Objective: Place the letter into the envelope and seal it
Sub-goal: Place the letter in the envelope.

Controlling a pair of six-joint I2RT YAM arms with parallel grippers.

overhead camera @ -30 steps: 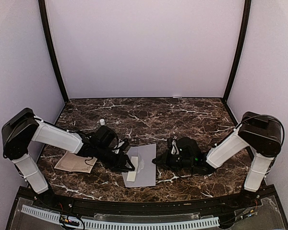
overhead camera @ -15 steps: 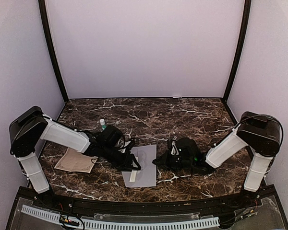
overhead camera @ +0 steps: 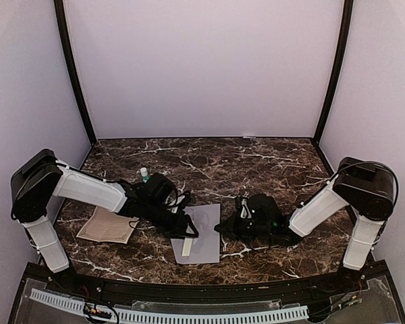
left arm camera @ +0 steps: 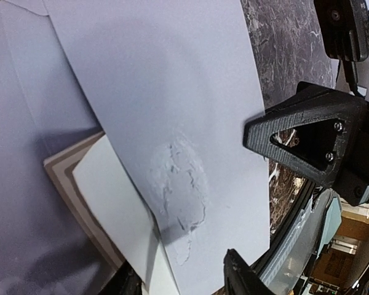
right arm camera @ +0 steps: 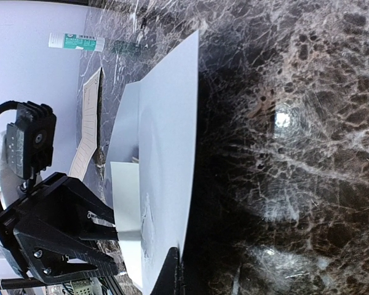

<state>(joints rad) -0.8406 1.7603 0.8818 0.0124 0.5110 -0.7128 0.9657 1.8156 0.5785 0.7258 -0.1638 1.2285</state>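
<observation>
- left gripper (overhead camera: 187, 231): jaws spread partway and low over the left side of the envelope (overhead camera: 206, 244). On the wrist cam the two black fingers (left arm camera: 307, 138) stand apart with pale paper between them. Nothing looks clamped, though I can't tell if the tips touch the paper.
- right gripper (overhead camera: 221, 227): pressed together, with its tip right at the envelope's right edge. Its own cam shows just one dark wedge against that edge, so I can't tell if it's pinching paper or only touching it.
- envelope: pale grey-lavender, lying close to the near edge of the tabletop (overhead camera: 256, 162), about halfway along it and between the two grippers. There's a rough, crinkled patch (left arm camera: 178, 184) on the top layer.
- letter (overhead camera: 187, 247): a folded white strip with a tan border, at the envelope's left side. It's partly tucked under the top paper layer, and its near end sticks out toward the near edge.
- tan sheet (overhead camera: 106, 227): lies flat toward the near-left corner of the tabletop, under the left arm and well apart from the envelope.
- glue stick (overhead camera: 144, 174): white with a green label, on the left part of the tabletop, farther from the near edge than the tan sheet.
</observation>
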